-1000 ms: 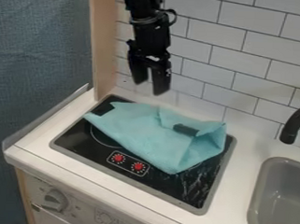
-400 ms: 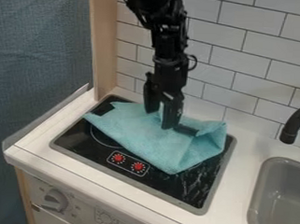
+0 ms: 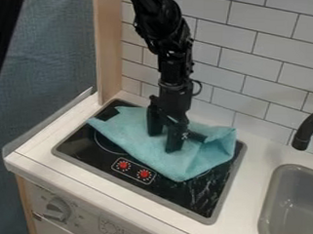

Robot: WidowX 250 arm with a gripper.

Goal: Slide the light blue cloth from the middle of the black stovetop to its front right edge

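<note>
I am hanging my claw (image 3: 164, 141) over a rumpled turquoise cloth (image 3: 138, 140) that is lying across a black cooktop (image 3: 79, 146), which is sitting in a white counter (image 3: 246, 188). My two black fingers are pointing down at the middle of the cloth and standing apart, with turquoise fabric showing between them, and they are gripping nothing; whether their tips are touching the fabric, I cannot tell. A dark patch (image 3: 196, 136) is showing against the cloth just beside my fingers, and the cloth's far right part is folding up into a raised flap. Nearer the camera, two red dials (image 3: 144, 174) are showing on the cooktop, clear of the fabric. My black arm (image 3: 166, 39) is coming in from the top edge, in front of a wall of white tiles (image 3: 260, 40). A gray sink (image 3: 295, 208) is occupying the right side of the view, with a black faucet (image 3: 307, 126) curving down beyond it. To the left, a wooden post (image 3: 109, 43) is standing beside a blue backdrop (image 3: 54, 46), while a round knob (image 3: 56, 209) is protruding from the panel below the counter's front edge.
</note>
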